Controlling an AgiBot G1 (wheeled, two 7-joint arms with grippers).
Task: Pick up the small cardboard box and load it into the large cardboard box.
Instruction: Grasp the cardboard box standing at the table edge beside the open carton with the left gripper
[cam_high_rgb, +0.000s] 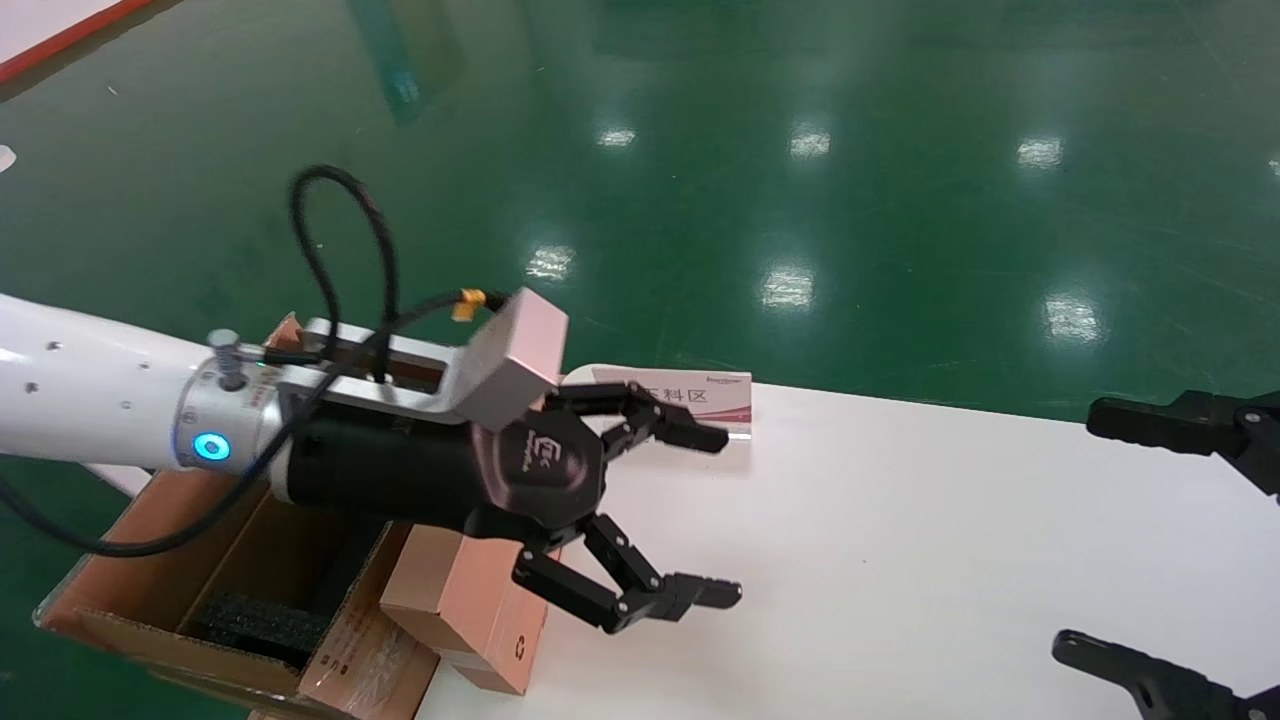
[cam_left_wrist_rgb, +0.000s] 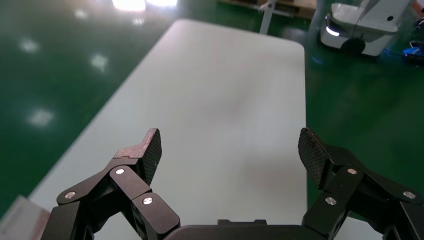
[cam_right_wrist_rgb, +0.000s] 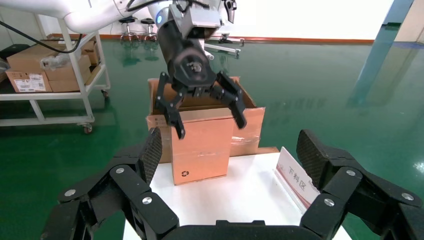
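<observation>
The small cardboard box (cam_high_rgb: 470, 610) stands upright on the left end of the white table (cam_high_rgb: 900, 550), its recycling symbol low on one side. It also shows in the right wrist view (cam_right_wrist_rgb: 200, 145). The large cardboard box (cam_high_rgb: 215, 550) stands open just beyond the table's left end, with black foam (cam_high_rgb: 255, 622) inside; it sits behind the small box in the right wrist view (cam_right_wrist_rgb: 247, 127). My left gripper (cam_high_rgb: 730, 515) is open and empty, hovering just above the small box (cam_right_wrist_rgb: 200, 97) with its fingers pointing across the table (cam_left_wrist_rgb: 230, 150). My right gripper (cam_high_rgb: 1085, 530) is open and empty at the right (cam_right_wrist_rgb: 230, 150).
A white and red sign card (cam_high_rgb: 700, 400) stands on the table's far edge near the left gripper (cam_right_wrist_rgb: 295, 177). Green floor surrounds the table. A white cart with cartons (cam_right_wrist_rgb: 50, 75) stands beyond the large box. A mobile robot base (cam_left_wrist_rgb: 360, 30) is past the table's other end.
</observation>
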